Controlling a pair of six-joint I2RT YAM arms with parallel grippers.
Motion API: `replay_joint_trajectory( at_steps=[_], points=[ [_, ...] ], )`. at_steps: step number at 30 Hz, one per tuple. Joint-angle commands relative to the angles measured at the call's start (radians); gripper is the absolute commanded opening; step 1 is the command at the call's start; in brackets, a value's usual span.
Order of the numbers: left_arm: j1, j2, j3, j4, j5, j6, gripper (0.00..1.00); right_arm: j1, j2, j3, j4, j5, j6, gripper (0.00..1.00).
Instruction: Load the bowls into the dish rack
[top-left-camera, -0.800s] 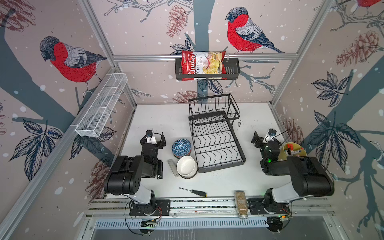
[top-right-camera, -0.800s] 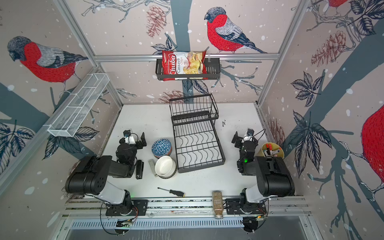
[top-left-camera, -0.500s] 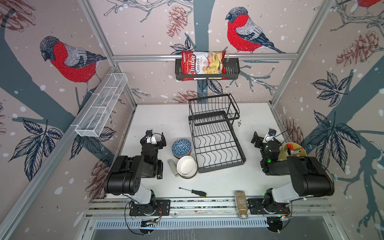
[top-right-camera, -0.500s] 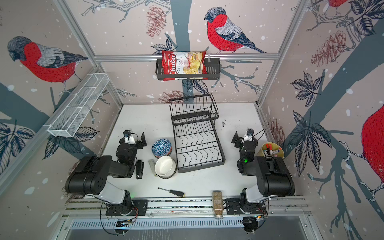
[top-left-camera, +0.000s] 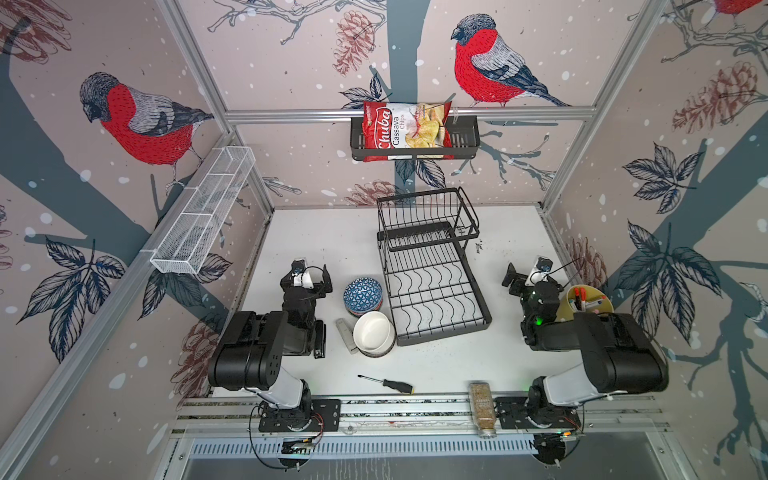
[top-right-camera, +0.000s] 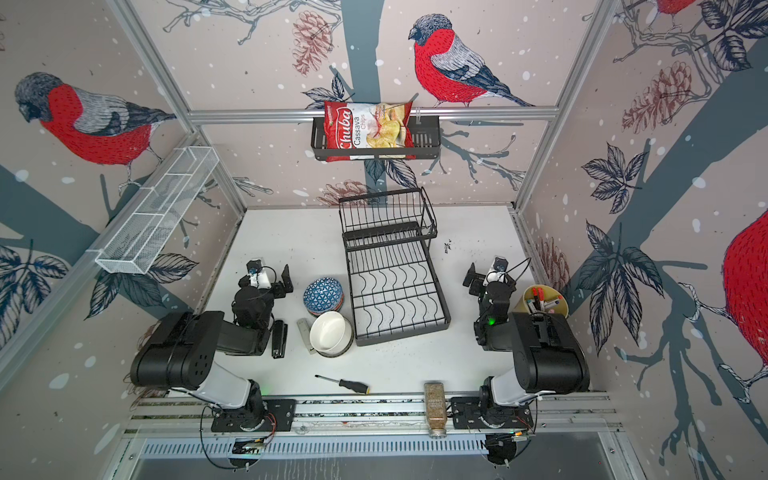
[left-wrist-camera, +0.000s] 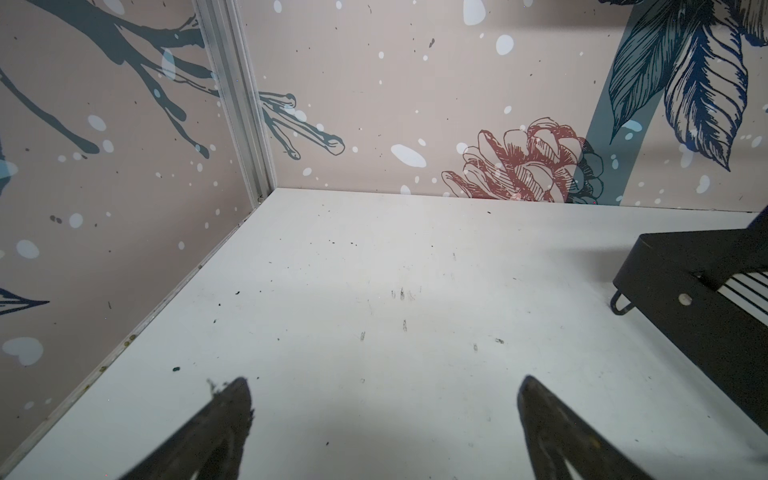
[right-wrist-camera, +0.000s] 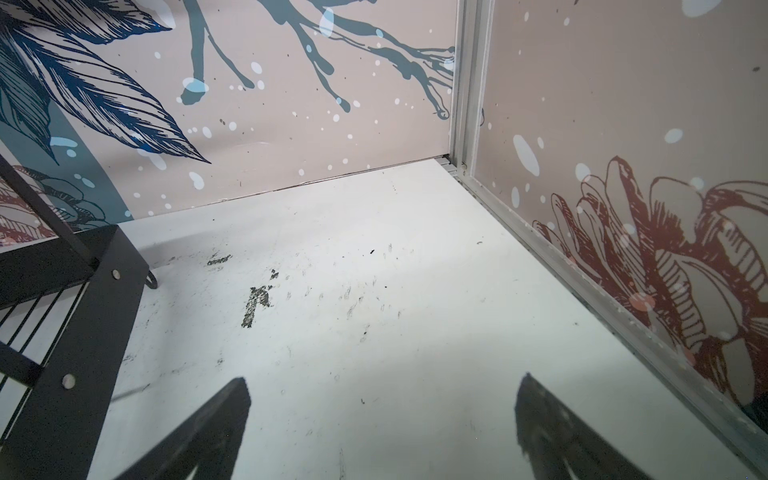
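Note:
Two stacks of bowls stand left of the dish rack (top-left-camera: 444, 332) (top-right-camera: 403, 332) in both top views. A blue patterned bowl (top-left-camera: 363, 291) (top-right-camera: 322, 292) tops the far stack and a plain white bowl (top-left-camera: 374, 332) (top-right-camera: 330, 332) tops the near one. The black wire rack holds nothing. My left gripper (top-left-camera: 307, 276) (top-right-camera: 268, 274) (left-wrist-camera: 384, 380) is open over bare table, left of the bowls. My right gripper (top-left-camera: 525, 274) (top-right-camera: 486, 274) (right-wrist-camera: 384, 378) is open over bare table, right of the rack. A rack corner shows in the left wrist view (left-wrist-camera: 685, 282) and the right wrist view (right-wrist-camera: 83, 311).
A yellow cup of markers (top-left-camera: 584, 301) stands beside the right arm. A black stapler (top-left-camera: 319, 340) and a grey bar (top-left-camera: 345, 334) lie by the white bowl, a screwdriver (top-left-camera: 386, 382) nearer the front. A spice jar (top-left-camera: 482, 409) lies on the rail. A chips basket (top-left-camera: 415, 137) and white mesh tray (top-left-camera: 203, 212) hang on the walls.

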Motion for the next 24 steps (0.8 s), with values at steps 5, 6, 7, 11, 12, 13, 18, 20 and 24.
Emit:
replay_joint_trajectory(
  at_steps=[5, 6, 7, 11, 12, 13, 18, 20, 24],
  points=[
    [-0.001, 0.001, 0.005, 0.013, 0.002, 0.014, 0.98, 0.000, -0.002, 0.002, 0.033, -0.005, -0.002, 0.99],
    [0.001, 0.002, 0.005, 0.013, 0.002, 0.014, 0.98, 0.000, -0.001, 0.003, 0.033, -0.005, -0.002, 0.99],
    [0.000, 0.001, 0.005, 0.013, 0.002, 0.014, 0.99, 0.001, -0.002, 0.002, 0.034, -0.002, -0.002, 0.99],
    [0.000, 0.000, 0.003, 0.017, 0.002, 0.014, 0.98, -0.001, -0.006, -0.001, 0.038, -0.005, -0.002, 0.99],
    [-0.001, -0.001, 0.001, 0.019, 0.000, 0.013, 0.98, 0.001, -0.007, -0.004, 0.040, -0.003, -0.003, 0.99],
    [0.000, -0.009, -0.001, 0.018, -0.025, 0.004, 0.98, 0.004, -0.008, -0.006, 0.046, 0.006, -0.003, 0.99],
    [0.002, -0.074, -0.033, 0.017, -0.144, -0.044, 0.98, 0.029, -0.094, 0.067, -0.168, 0.136, 0.026, 1.00],
    [0.001, -0.107, -0.025, -0.026, -0.171, -0.051, 0.98, 0.033, -0.125, 0.135, -0.338, 0.184, 0.071, 0.99],
    [0.002, -0.202, 0.075, -0.353, -0.290, -0.135, 0.98, 0.073, -0.150, 0.231, -0.572, 0.352, 0.170, 0.99]
  ],
)
